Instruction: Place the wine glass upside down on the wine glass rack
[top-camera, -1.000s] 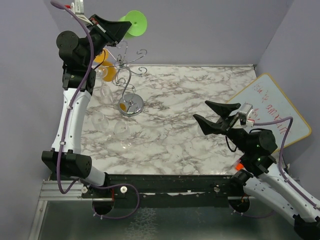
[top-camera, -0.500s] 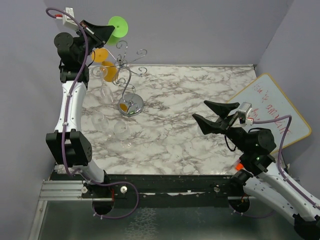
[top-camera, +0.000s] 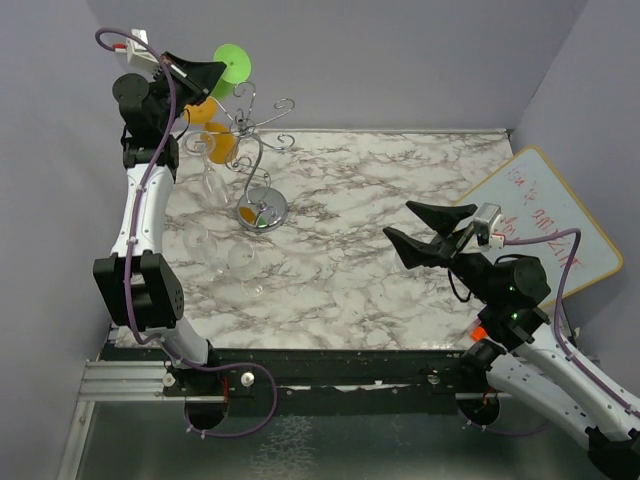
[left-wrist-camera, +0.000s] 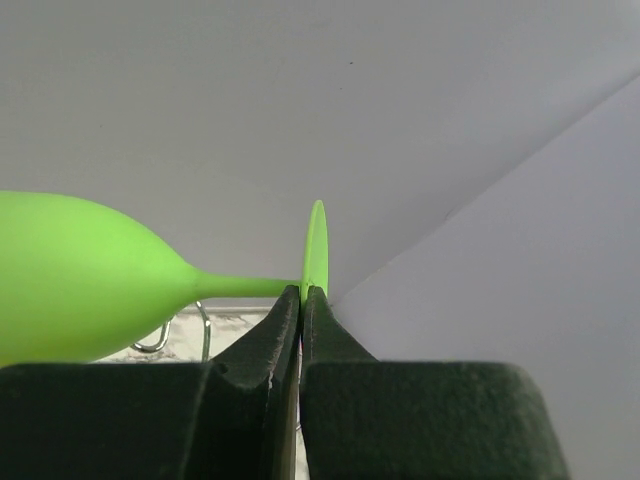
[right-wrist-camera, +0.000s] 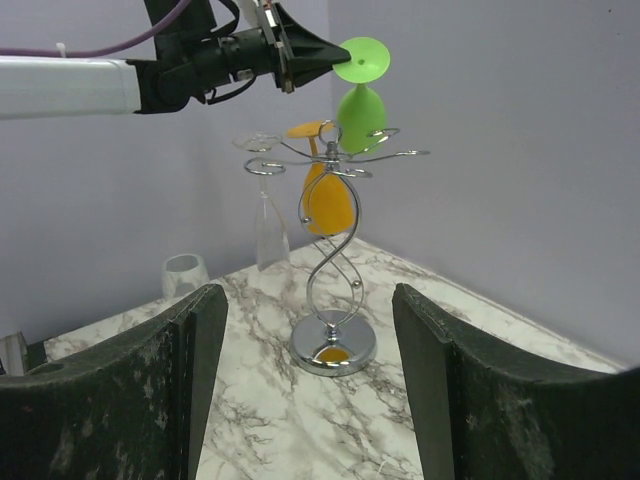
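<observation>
**Green glass carried in over the rack, not yet hung**

In the last second your left gripper (top-camera: 214, 74) has swung the green wine glass (right-wrist-camera: 360, 112) leftward and a little lower, so it now sits upside down at the top of the rack (right-wrist-camera: 331, 344). Its bowl is level with the curled arms, beside the orange glass (right-wrist-camera: 327, 200) already hanging there. The fingers are clamped tight on the edge of the glass's foot, as the left wrist view shows plainly. The pictures do not settle whether the stem has entered a curl, so treat the hang as unfinished and keep hold until the foot rests on the wire. Your right gripper (top-camera: 398, 221) has not moved: it is spread wide, holds nothing and is well apart from the rack.
</observation>
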